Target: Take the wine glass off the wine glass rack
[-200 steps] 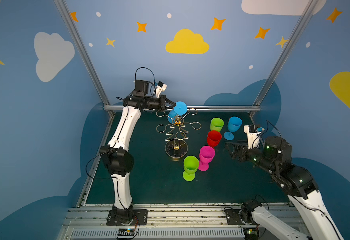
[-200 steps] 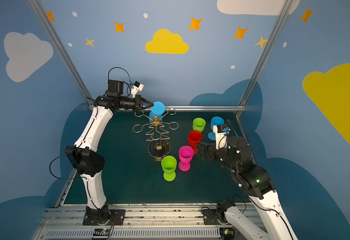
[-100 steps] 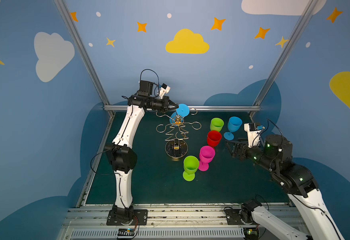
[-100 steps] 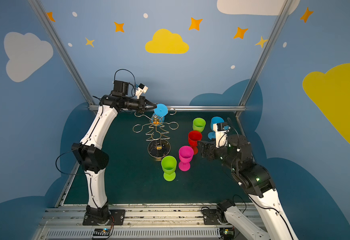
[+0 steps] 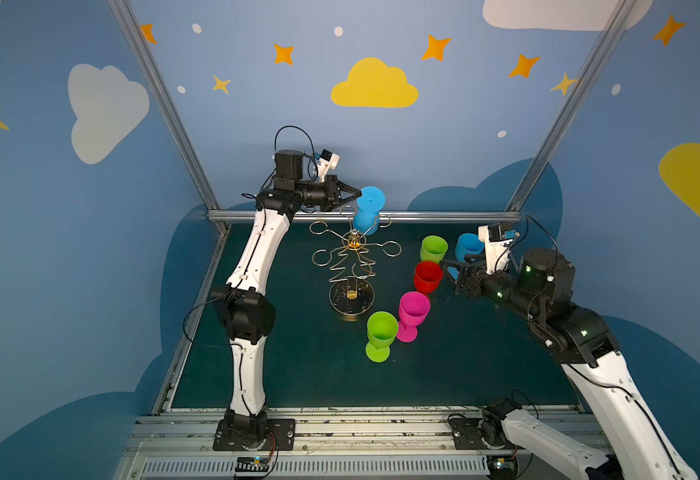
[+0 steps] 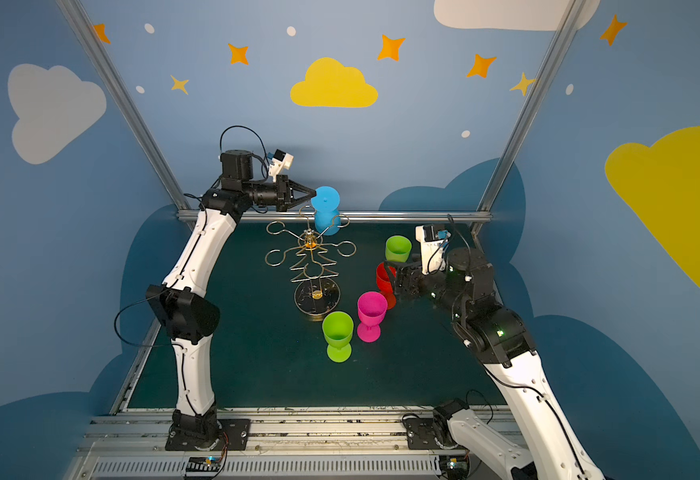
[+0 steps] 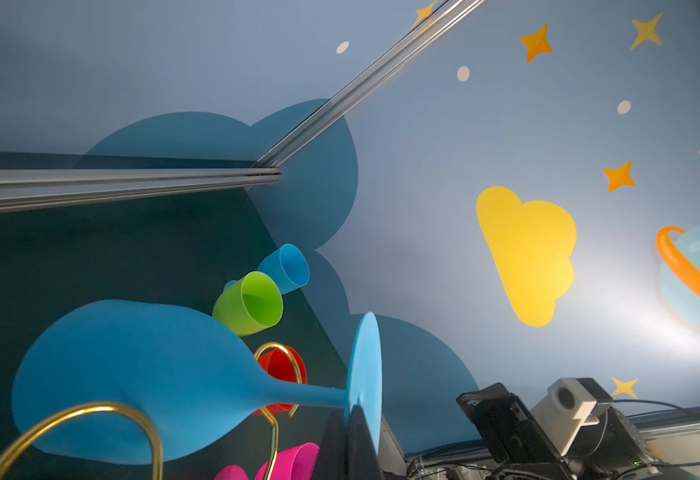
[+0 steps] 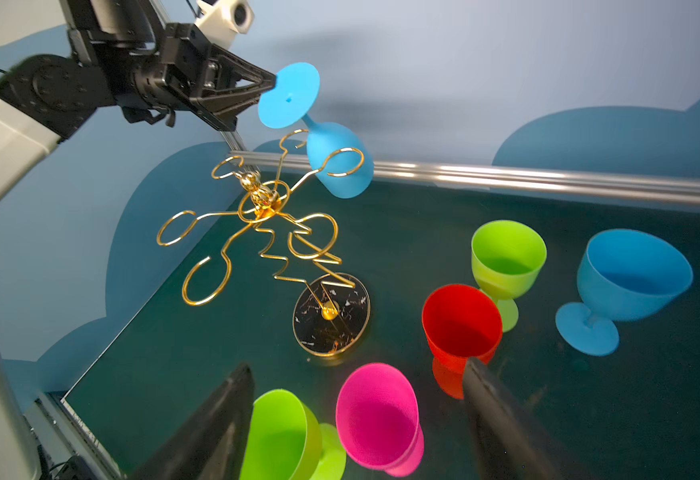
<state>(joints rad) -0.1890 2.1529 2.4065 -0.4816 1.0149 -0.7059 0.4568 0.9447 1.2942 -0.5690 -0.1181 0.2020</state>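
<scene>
The gold wire wine glass rack [image 5: 354, 245] [image 6: 310, 243] [image 8: 263, 199] stands mid-table on its round dark base [image 5: 351, 297]. A blue wine glass [image 5: 367, 220] [image 6: 326, 218] [image 7: 132, 374] [image 8: 340, 166] hangs upside down and tilted among the rack's back loops, its round foot uppermost. My left gripper [image 5: 358, 193] [image 6: 314, 193] [image 8: 273, 81] is high at the back, shut on the edge of that foot. I cannot tell whether the stem still sits in a loop. My right gripper [image 5: 445, 274] [image 8: 356, 368] is open and empty, low at the right beside the standing glasses.
Several coloured glasses stand upright right of the rack: green [image 5: 381, 330], pink [image 5: 412, 309], red [image 5: 427, 276], another green [image 5: 433, 248] and blue [image 5: 468, 247]. A metal rail [image 5: 443, 216] and the blue walls close in the dark green table [image 5: 277, 365].
My left arm has shifted right and raised its gripper. The blue glass's foot has come up with it and the glass has tilted. My right arm has also moved.
</scene>
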